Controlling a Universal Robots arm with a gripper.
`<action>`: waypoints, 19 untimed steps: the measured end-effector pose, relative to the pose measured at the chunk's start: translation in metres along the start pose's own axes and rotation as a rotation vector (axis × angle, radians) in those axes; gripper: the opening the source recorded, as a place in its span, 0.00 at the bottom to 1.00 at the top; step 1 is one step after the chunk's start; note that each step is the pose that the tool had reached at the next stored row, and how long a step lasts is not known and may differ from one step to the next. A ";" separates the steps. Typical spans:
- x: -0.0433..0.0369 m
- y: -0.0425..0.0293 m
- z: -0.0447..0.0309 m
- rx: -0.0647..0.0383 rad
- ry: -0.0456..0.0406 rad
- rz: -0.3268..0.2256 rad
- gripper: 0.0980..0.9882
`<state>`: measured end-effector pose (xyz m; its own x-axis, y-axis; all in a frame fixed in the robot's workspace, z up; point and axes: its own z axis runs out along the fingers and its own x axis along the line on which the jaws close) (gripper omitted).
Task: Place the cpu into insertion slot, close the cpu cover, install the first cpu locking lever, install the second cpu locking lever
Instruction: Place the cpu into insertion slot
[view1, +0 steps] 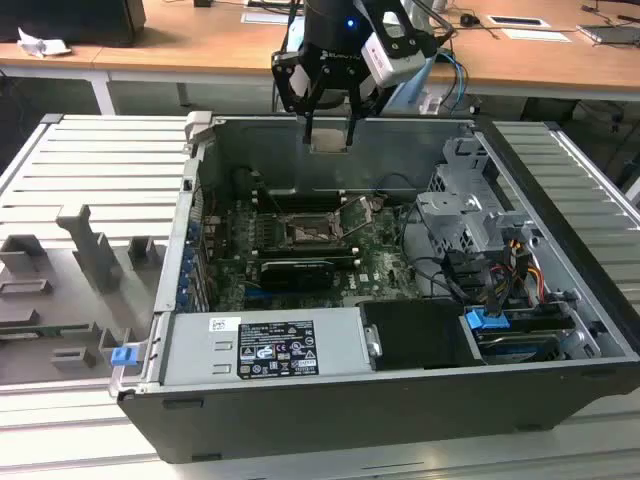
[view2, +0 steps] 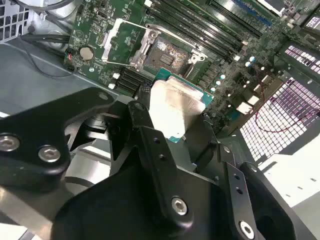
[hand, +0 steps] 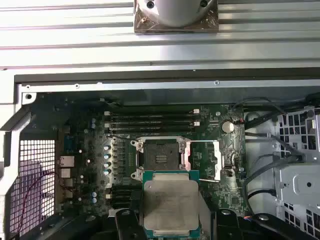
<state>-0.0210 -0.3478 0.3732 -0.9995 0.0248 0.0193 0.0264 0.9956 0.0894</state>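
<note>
Edges of the cpu (hand: 170, 207) are clamped by the gripper (view1: 329, 140), by which the chip is held flat above the open computer case (view1: 400, 410), presumably so that it can be squared over the insertion slot (hand: 161, 159), left bare by the swung-open cpu cover (hand: 205, 160).

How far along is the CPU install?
Done: nothing seated yet. In hand: the end effector grips the cpu, held above the open computer case. Left: the insertion slot is empty with its pin field exposed. The cpu cover lies flipped open beside it, so placing, closing and both lever steps are not yet done.
</note>
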 end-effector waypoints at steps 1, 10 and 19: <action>0.0000 0.0000 0.0000 0.000 -0.0005 0.005 0.48; -0.0001 -0.0003 0.0037 -0.001 -0.0036 0.040 0.48; -0.0001 -0.0003 0.0043 -0.001 -0.0079 0.088 0.48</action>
<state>-0.0210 -0.3477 0.3689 -0.9934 0.1129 0.0193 0.1142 0.9895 0.0887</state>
